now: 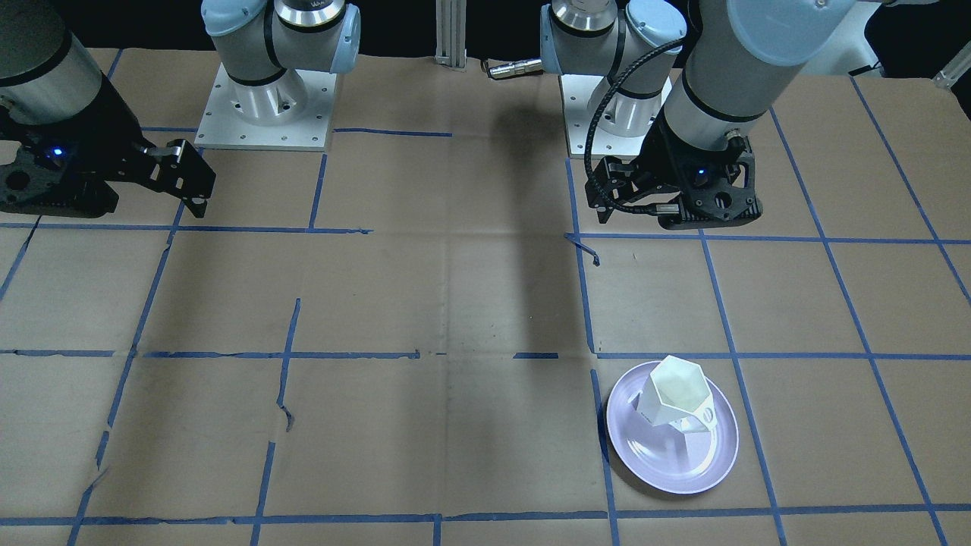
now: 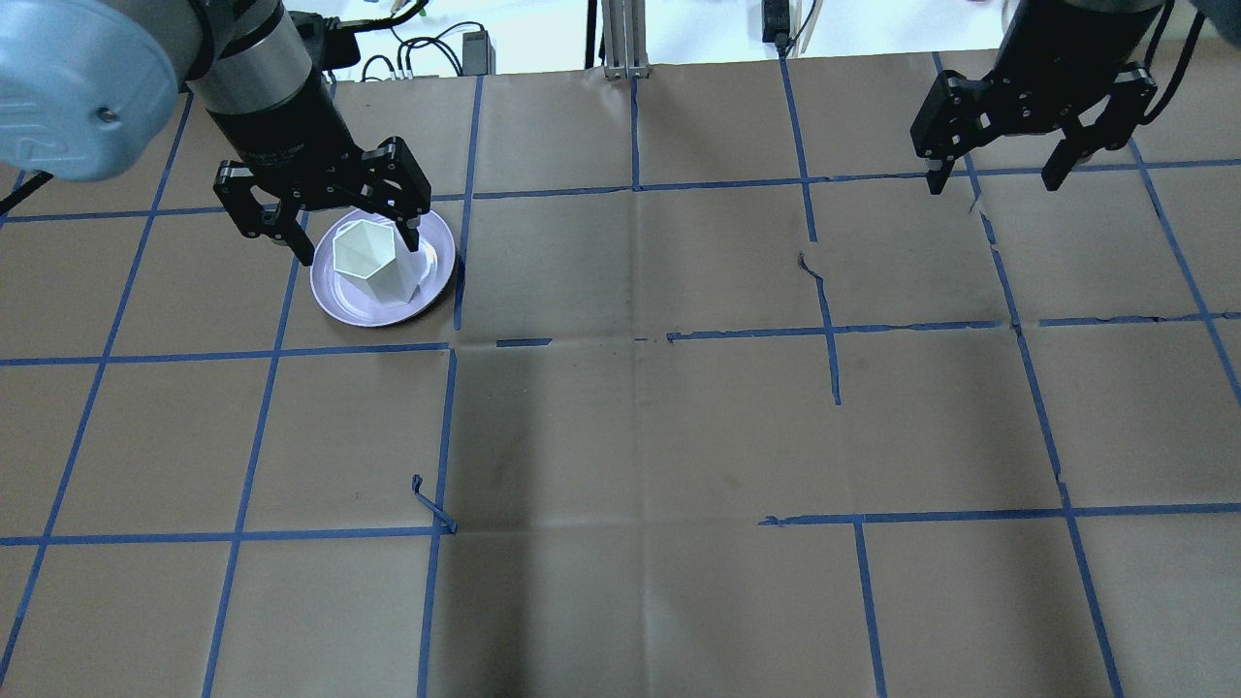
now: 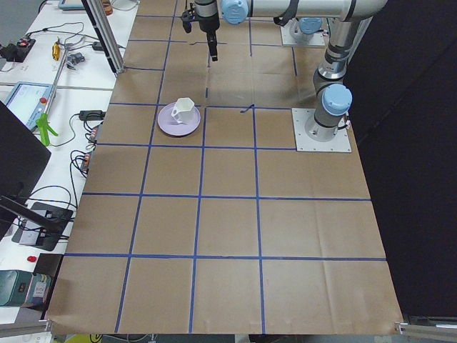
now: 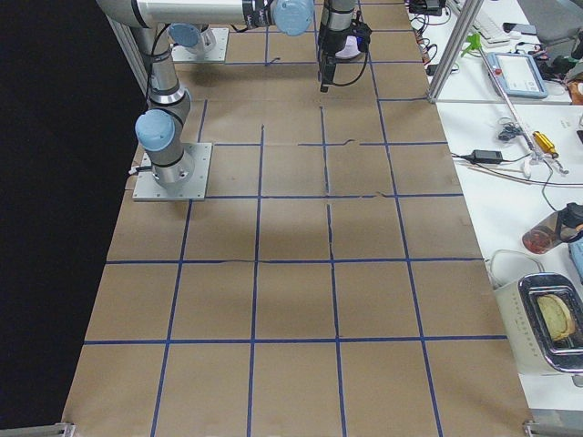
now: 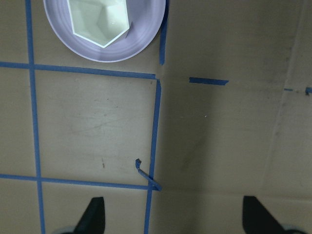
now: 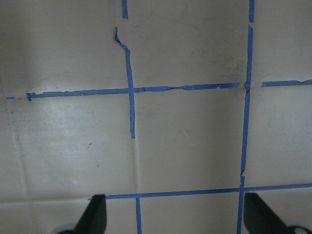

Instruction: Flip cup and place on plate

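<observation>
The white faceted cup (image 1: pixel 674 394) stands mouth up on the lavender plate (image 1: pixel 660 455), handle to one side. It also shows in the overhead view (image 2: pixel 368 260) on the plate (image 2: pixel 433 274), in the left side view (image 3: pixel 183 110) and at the top edge of the left wrist view (image 5: pixel 100 19). My left gripper (image 2: pixel 357 242) is open and empty, raised well above the table beside the plate on the robot's side; nothing lies between its fingers (image 5: pixel 92 219). My right gripper (image 2: pixel 992 179) is open and empty, high over bare table far from the cup.
Brown paper with a blue tape grid (image 2: pixel 635 184) covers the table. The arm bases (image 1: pixel 265 98) stand at the robot's edge. A loose curl of tape (image 2: pixel 431 509) sticks up near the middle. A bench with tools and cables (image 3: pixel 43 107) runs along the table's side opposite the arm bases.
</observation>
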{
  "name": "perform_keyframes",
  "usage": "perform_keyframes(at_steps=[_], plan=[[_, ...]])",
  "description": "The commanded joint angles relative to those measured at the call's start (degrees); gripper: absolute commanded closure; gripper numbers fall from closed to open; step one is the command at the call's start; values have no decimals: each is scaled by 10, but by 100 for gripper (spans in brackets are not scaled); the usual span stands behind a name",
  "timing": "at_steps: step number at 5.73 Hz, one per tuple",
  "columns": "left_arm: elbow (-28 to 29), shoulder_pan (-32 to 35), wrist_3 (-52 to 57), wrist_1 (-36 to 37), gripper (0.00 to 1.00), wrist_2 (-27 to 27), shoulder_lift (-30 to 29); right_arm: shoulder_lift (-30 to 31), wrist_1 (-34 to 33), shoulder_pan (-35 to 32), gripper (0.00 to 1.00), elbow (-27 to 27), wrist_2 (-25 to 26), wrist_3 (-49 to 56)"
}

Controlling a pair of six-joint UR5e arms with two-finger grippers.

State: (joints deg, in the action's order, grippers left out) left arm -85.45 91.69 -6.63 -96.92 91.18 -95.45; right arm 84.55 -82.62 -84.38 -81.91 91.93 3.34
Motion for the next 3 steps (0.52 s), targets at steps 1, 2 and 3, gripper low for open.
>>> perform_keyframes(at_steps=[1, 2, 3], plan=[[4, 5, -1, -13, 1, 26, 1, 0, 0, 0, 0, 0, 0, 0], [5, 0, -1, -13, 0, 21, -7, 0, 0, 0, 0, 0, 0, 0], [5, -2, 3, -7, 1, 11, -1, 0, 0, 0, 0, 0, 0, 0]])
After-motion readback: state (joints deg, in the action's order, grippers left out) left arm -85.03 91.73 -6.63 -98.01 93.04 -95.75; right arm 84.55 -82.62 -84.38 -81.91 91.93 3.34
